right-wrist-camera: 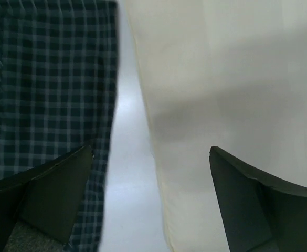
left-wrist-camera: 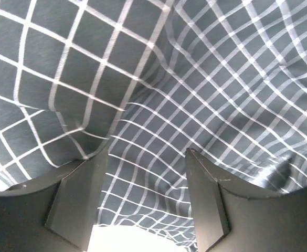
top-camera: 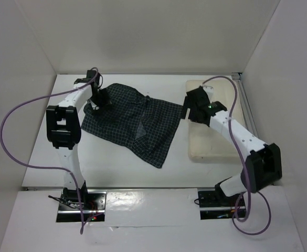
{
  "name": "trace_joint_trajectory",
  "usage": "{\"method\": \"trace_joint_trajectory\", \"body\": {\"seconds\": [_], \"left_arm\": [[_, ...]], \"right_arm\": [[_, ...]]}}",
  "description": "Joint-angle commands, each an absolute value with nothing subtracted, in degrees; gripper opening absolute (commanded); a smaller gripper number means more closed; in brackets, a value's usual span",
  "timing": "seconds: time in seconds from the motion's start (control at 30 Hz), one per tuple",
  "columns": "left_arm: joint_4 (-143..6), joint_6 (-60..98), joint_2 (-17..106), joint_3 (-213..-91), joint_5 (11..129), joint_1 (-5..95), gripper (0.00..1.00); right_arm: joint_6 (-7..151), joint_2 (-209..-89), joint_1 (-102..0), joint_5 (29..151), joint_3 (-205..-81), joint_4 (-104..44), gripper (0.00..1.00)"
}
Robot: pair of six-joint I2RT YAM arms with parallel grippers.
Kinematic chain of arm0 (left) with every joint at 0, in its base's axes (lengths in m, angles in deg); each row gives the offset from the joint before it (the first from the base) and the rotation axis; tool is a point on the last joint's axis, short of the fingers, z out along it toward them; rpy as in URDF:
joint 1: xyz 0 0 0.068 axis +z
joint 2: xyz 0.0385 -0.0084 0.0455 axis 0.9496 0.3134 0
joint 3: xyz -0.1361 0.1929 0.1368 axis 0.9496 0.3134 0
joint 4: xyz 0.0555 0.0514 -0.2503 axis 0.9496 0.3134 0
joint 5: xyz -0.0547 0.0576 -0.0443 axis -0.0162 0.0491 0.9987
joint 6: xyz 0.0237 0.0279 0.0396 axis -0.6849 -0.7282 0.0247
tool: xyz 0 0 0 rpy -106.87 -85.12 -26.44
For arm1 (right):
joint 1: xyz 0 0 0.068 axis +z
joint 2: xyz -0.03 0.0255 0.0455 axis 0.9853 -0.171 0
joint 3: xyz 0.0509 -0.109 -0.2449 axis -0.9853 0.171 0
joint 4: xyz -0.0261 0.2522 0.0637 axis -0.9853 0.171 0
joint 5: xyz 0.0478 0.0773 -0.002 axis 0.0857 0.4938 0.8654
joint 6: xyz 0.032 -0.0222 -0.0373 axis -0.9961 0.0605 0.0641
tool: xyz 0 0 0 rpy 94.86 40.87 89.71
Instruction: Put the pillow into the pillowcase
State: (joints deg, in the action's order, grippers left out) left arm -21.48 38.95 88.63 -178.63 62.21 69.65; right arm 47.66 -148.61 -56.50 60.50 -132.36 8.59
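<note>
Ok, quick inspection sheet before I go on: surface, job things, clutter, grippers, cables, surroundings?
Surface: white table.
Job things: pillowcase lies crumpled left of centre; pillow lies flat on the right, outside it, with a strip of table between them.
Clutter: nothing seen.
Grippers: left gripper open, close over the pillowcase fabric; right gripper open, above the gap between pillowcase and pillow.
Cables: purple left cable and right cable loop off the arms, off the fabric.
Surroundings: white walls on three sides.
</note>
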Motion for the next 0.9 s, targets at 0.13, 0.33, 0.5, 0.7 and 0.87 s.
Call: {"method": "trace_joint_trajectory", "body": {"seconds": [0.13,0.33,0.5,0.7,0.87], "left_arm": [[-21.03,38.12,83.24,-179.39,66.66,69.01,0.74],[-21.03,37.60,80.68,-178.77,68.16,67.87,0.74],[-21.03,37.59,80.16,-179.30,67.20,67.34,0.74],[-20.51,37.59,79.11,-180.97,66.66,69.01,0.74],[-20.51,38.12,77.35,-181.49,67.28,70.15,0.74]], "right_arm": [[52.89,-174.89,-62.23,50.53,-154.97,4.12,1.00],[54.11,-192.41,-62.75,47.83,-169.57,7.65,0.67],[60.96,-187.36,-59.42,55.75,-168.37,2.04,0.00],[69.15,-165.14,-51.35,67.00,-149.60,-11.67,0.00],[66.88,-148.76,-46.76,69.11,-134.63,-15.98,0.00]]}}
